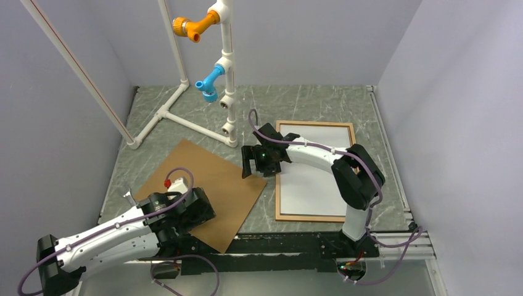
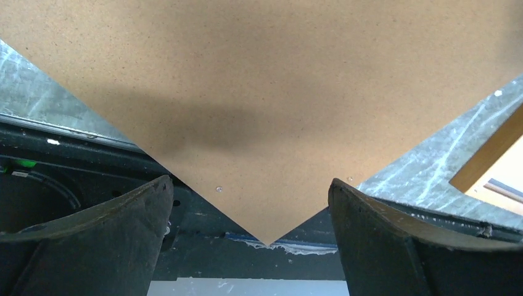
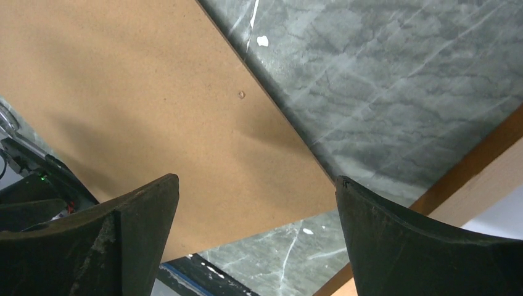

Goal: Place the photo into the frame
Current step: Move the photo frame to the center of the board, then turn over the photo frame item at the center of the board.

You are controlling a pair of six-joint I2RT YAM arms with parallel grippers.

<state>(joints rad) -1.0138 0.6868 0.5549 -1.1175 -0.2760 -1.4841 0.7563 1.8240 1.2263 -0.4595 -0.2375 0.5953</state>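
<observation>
Grey marbled table (image 1: 308,102), pale walls behind. The photo (image 1: 311,185), white back up, lies inside the frame (image 1: 308,217) at right. The left gripper (image 2: 250,185), over the near corner of the brown backing board (image 1: 210,179), and the right gripper (image 3: 258,182), between board and frame, are both spread wide and empty. The print is probably light, limp and slick, so take it by an edge. The frame is likely stiff but breakable.

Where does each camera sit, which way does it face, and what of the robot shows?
Top external: above, behind the bases, looking down at the table; left arm and right arm show.
Left wrist: above the hardboard sheet's near corner, facing down; open left gripper shows.
Right wrist: above the gap between sheet and frame, facing down; open right gripper shows.
Shared: both wrist views catch sheet and frame.
</observation>
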